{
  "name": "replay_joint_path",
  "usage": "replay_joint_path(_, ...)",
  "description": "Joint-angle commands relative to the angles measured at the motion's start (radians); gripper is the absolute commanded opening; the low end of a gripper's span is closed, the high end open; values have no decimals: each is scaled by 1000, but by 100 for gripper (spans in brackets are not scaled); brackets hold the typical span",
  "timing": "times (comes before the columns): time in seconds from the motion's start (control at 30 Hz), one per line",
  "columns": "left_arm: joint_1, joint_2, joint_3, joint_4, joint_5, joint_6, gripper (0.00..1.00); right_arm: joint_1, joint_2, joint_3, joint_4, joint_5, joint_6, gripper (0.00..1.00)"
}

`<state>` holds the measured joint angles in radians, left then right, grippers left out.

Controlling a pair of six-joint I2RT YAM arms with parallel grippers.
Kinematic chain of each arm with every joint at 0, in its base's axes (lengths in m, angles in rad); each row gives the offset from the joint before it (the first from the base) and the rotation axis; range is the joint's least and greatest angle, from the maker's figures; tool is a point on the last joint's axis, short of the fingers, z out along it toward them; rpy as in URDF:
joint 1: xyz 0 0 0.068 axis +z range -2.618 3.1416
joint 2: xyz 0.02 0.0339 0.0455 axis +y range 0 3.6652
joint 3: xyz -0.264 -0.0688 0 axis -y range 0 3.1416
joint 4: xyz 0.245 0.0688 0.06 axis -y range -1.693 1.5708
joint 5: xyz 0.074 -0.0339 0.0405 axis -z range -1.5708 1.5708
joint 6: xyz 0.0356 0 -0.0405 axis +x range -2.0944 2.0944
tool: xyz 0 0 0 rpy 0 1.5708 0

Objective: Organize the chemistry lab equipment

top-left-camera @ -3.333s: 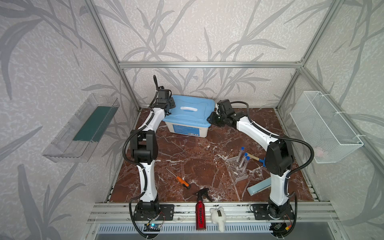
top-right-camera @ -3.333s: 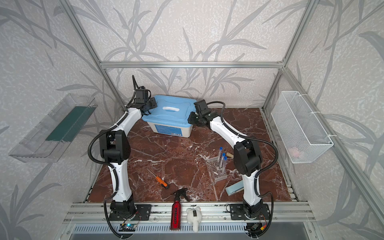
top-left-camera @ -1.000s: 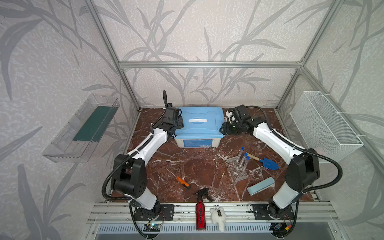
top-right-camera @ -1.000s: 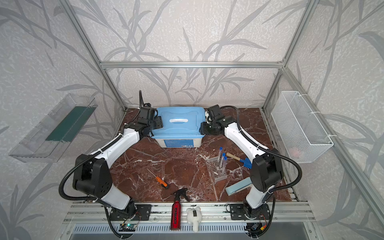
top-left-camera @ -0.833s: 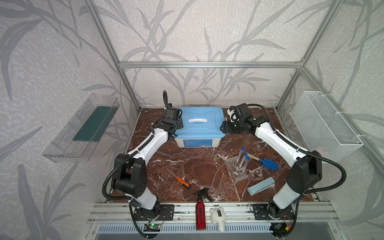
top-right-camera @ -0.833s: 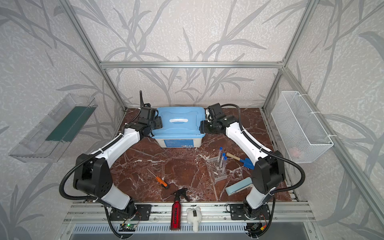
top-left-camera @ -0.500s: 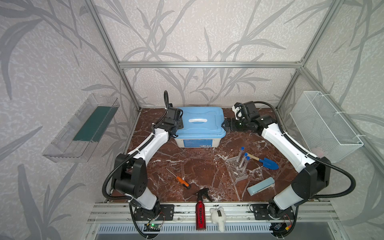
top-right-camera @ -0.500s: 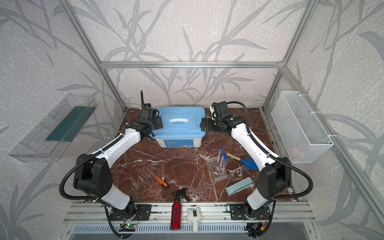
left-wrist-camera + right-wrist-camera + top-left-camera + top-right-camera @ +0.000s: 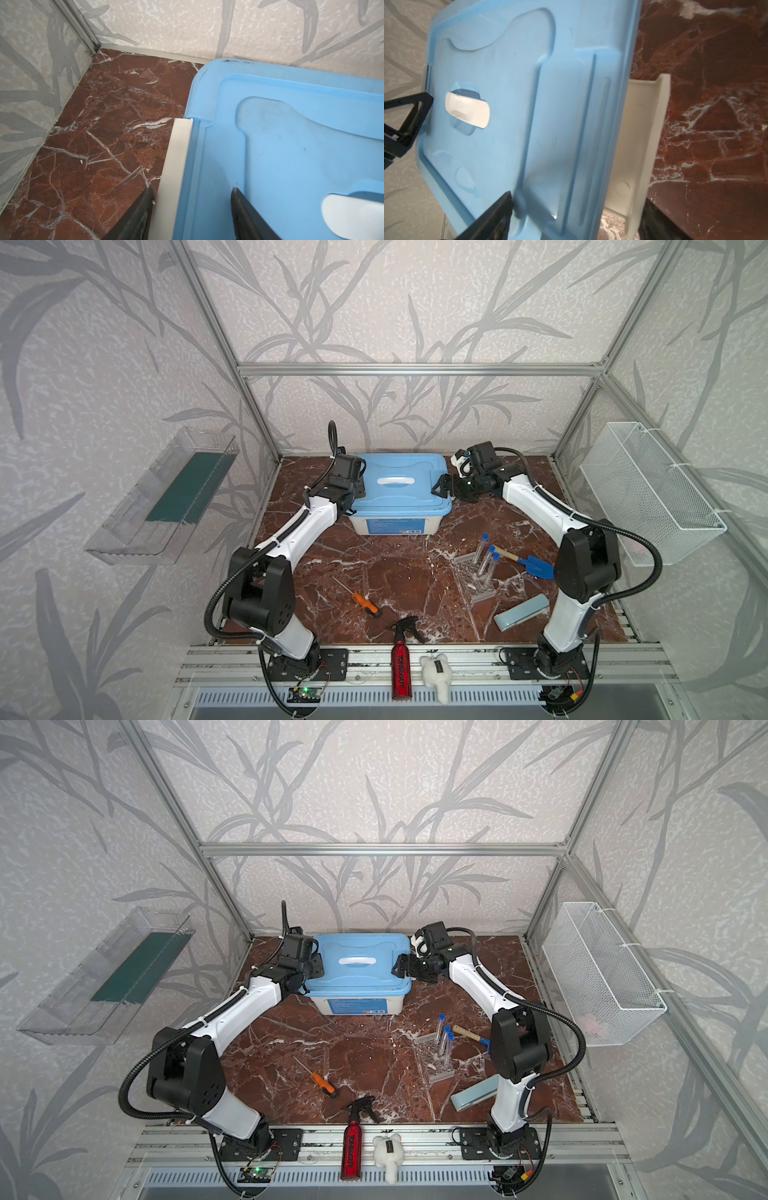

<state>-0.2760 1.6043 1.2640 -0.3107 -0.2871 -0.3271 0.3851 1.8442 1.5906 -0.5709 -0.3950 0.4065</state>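
The tubes point(image 9: 487, 558) look light, smooth and slippery — three thin clear bodies with blue caps, standing tilted in the rack point(image 9: 476, 578). The safest hold is probably across the body just under a cap, with a gentle squeeze; the clear plastic may crack or slide under hard pressure. The rack seems stiff but light, likely to skid on the marble floor point(image 9: 399, 572) if pushed, so take it by an end wall. Both sit well apart from either gripper, toward the right arm's base.

Neither gripper is at the lab gear. Both work the box point(image 9: 399, 493) at the back. The left gripper point(image 9: 192, 209) has its jaws apart, straddling the box's left edge: one finger point(image 9: 137, 216) outside the white latch point(image 9: 176, 166), the other above the lid point(image 9: 291, 145). It does not clamp the latch yet, as far as I can judge. The right gripper point(image 9: 575, 216) also stands open at the opposite end, one finger point(image 9: 494, 214) over the lid, the other low beside the swung-out latch point(image 9: 639, 149) there.

Both arms reach far forward and inward, forearms stretched low, wrists turned to face each other across the box — a mirrored pose. A screwdriver point(image 9: 359, 597) and spray bottle point(image 9: 401, 651) lie near the bases, untouched.
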Motion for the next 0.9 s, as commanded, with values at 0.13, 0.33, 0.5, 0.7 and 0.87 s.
replay_joint_path(0.13, -27, 14, 6, -82, 16, 16, 58, 74, -77, 42, -21, 126, -80, 69)
replay_joint_path(0.33, -65, 41, 18, -85, 29, 5, 57, 167, -31, 130, -84, 197, -113, 57)
replay_joint_path(0.5, -77, 58, 29, -84, 64, -20, 58, 213, 3, 168, -68, 202, -110, 55)
replay_joint_path(0.7, -68, 48, 54, -122, -6, -51, 63, 209, 18, 206, -112, 210, -133, 54)
replay_joint_path(0.87, -60, 36, 64, -119, -3, -42, 63, 206, -70, 183, -91, 261, -148, 73)
